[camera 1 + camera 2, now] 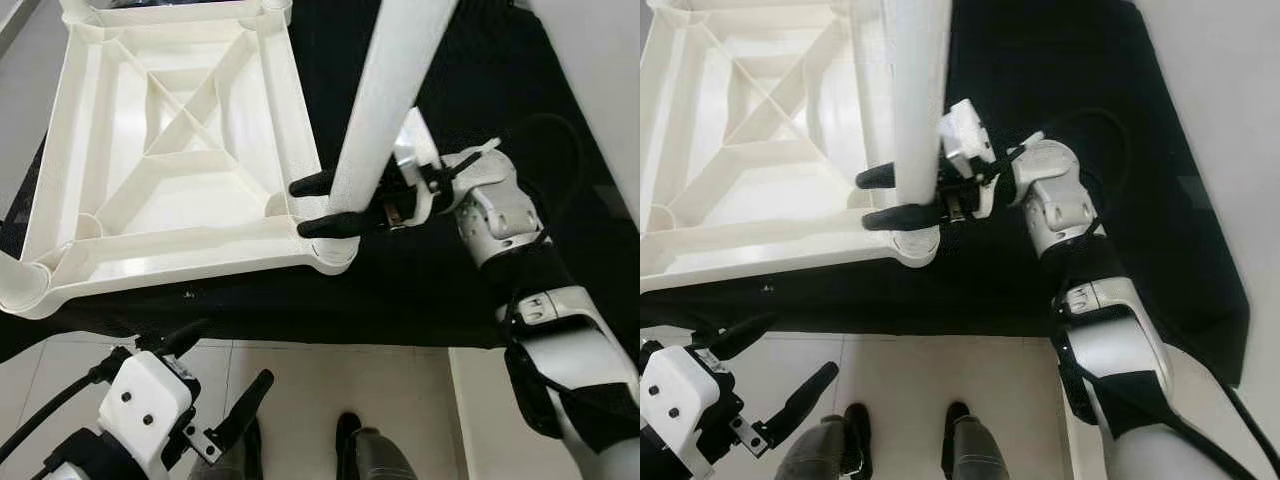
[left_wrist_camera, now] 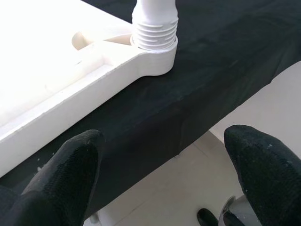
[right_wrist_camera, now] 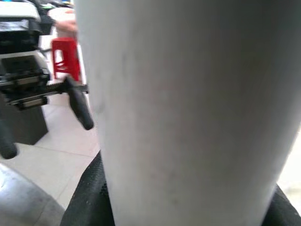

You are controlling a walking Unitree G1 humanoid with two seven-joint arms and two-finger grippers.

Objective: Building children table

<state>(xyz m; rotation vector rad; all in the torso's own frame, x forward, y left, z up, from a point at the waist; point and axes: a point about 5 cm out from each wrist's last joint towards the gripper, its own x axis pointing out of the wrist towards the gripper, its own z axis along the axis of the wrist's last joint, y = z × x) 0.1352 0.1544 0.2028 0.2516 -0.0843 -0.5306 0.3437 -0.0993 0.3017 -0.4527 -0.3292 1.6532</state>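
Right hand (image 1: 328, 205): clamped around white plastic tubular leg (image 1: 385, 100) at corner of upturned white plastic tabletop (image 1: 160, 150).
Left hand (image 1: 222, 378): fingers spread, grasping nothing.

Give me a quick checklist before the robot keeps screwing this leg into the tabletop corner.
1. Right gripper shut on leg: ok.
2. Leg foot sits in the corner socket: ok, threads meet the socket.
3. Threads fully driven in: not ok, several turns show above the socket.
4. Leg straight up from tabletop: cannot tell.
5. Left gripper clear of the work: ok, open, low by the black cloth's edge.
6. Tabletop braced against turning: not ok, nothing holds it.
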